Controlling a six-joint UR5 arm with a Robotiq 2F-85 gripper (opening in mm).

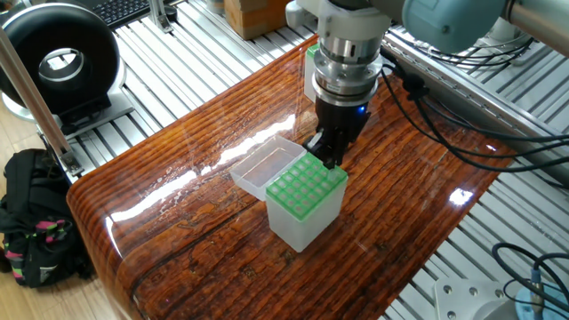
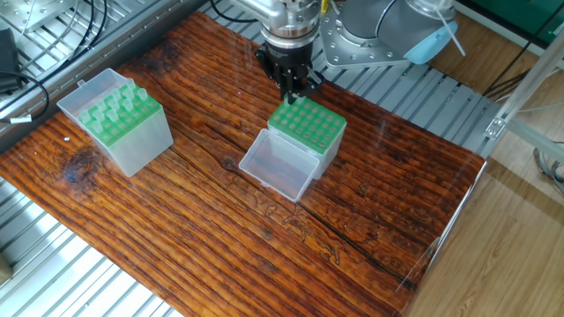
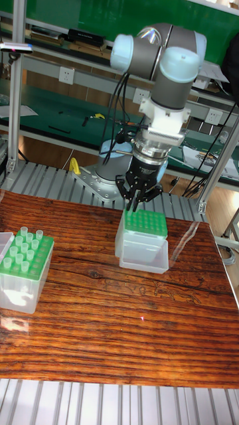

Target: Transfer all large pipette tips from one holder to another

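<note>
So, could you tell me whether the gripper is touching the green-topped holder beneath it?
Cannot tell. In every view the gripper overlaps the back edge of the green-topped translucent holder; no view shows clear contact or a gap.

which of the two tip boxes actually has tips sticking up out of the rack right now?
The box away from the arm, at the table's edge: whitish large pipette tips stand up from its green rack. The box under the gripper shows only empty holes but for one whitish tip at its corner, between the gripper's fingers.
</note>
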